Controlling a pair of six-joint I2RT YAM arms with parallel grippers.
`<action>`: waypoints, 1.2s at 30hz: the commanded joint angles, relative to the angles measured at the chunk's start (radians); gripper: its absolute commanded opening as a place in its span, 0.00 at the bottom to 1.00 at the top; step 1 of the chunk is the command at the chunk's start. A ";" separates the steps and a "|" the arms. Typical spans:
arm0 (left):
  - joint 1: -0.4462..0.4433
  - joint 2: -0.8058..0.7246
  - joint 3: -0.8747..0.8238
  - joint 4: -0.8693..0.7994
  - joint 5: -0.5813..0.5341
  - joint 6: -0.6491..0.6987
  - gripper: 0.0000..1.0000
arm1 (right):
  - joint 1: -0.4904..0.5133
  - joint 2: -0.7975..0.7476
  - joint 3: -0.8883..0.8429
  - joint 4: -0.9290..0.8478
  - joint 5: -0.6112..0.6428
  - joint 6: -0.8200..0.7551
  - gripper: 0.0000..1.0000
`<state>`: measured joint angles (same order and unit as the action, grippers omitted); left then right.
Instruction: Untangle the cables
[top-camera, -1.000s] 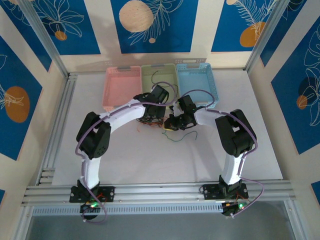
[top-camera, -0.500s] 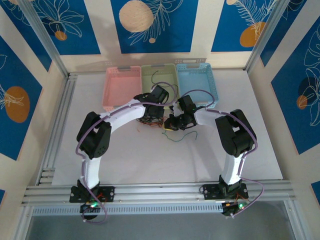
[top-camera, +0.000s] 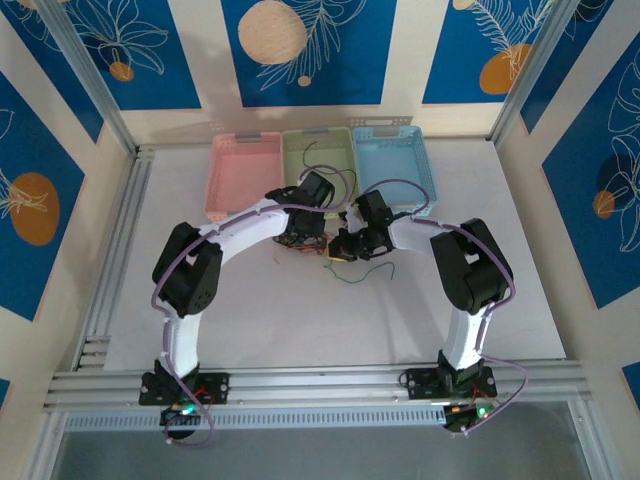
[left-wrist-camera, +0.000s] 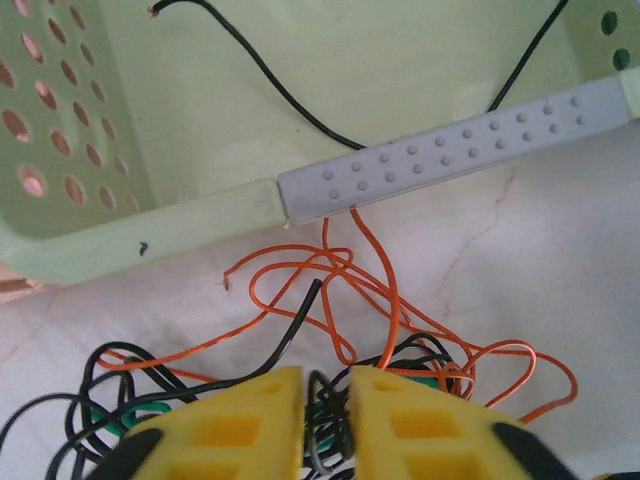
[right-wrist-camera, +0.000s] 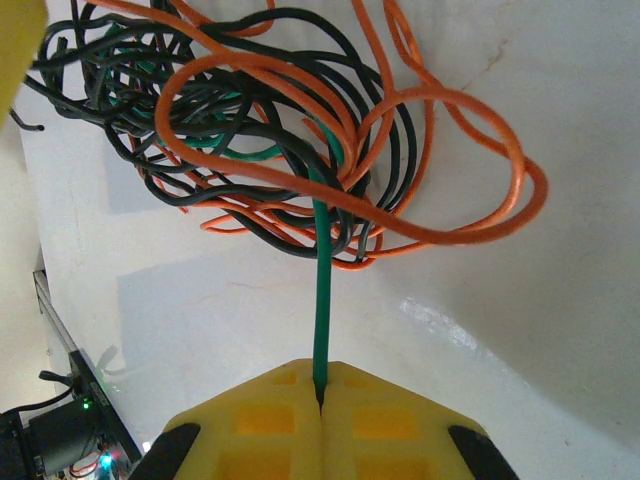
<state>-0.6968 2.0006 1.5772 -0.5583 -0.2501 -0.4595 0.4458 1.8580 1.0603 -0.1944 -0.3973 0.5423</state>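
Observation:
The cables (top-camera: 312, 246) lie as a tangle of black, orange and green wires on the white table, just in front of the green basket (top-camera: 300, 150). My left gripper (left-wrist-camera: 326, 400) is down on the tangle (left-wrist-camera: 380, 320), its yellow fingers (left-wrist-camera: 240, 420) closing on a clump of black wires. It sits at the tangle's left side (top-camera: 303, 232). My right gripper (right-wrist-camera: 320, 395) is shut on one green cable (right-wrist-camera: 322, 300) that runs straight into the knot (right-wrist-camera: 260, 130). It is at the tangle's right side (top-camera: 346, 247).
A pink basket (top-camera: 243, 175), the green basket's rim (left-wrist-camera: 420, 165) and a blue basket (top-camera: 395, 150) stand side by side at the back. A black wire (left-wrist-camera: 270, 85) lies inside the green one. The loose end of the green cable in my right gripper curls on the table to the right.

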 joint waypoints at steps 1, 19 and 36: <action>0.010 0.001 -0.013 0.008 0.016 0.006 0.09 | -0.002 -0.016 -0.012 0.004 -0.023 -0.002 0.04; 0.172 -0.558 -0.332 -0.098 -0.001 -0.008 0.00 | -0.032 -0.099 -0.109 0.084 0.008 0.042 0.00; 0.349 -1.116 -0.404 -0.435 -0.036 0.067 0.00 | -0.065 -0.132 -0.155 0.123 0.097 0.115 0.00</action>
<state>-0.3565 0.8948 1.2007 -0.9421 -0.3077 -0.4175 0.3859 1.7592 0.9188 -0.0883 -0.2943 0.6445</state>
